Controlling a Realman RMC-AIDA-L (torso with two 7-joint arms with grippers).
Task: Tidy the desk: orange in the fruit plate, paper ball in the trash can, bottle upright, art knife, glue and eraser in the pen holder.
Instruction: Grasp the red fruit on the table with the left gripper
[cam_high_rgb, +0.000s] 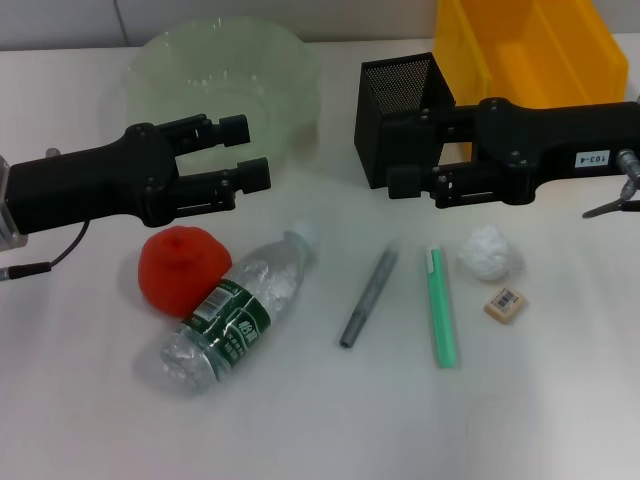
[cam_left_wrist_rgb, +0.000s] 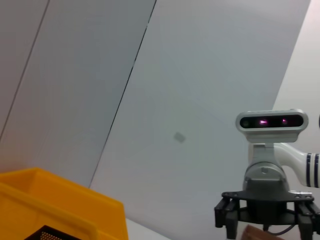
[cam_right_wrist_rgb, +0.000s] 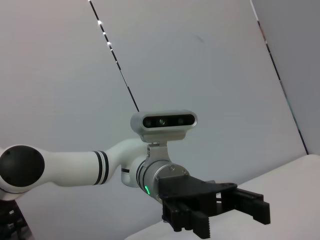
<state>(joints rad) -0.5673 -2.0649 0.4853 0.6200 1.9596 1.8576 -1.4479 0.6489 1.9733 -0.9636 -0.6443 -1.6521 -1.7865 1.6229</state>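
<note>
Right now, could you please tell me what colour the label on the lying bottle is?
Dark green with white markings, on the bottle; the head view shows it best.

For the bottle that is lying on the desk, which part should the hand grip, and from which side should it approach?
Probably the labelled middle of the bottle, from above, fingers closing across its width. It lies on its side, cap pointing toward the pen holder, so the dark green label band is the roundest, firmest part. The orange touches one side, so the open left hand should lower carefully there.

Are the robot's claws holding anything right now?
No. The left gripper and the right gripper are both open and empty, above the table.
</note>
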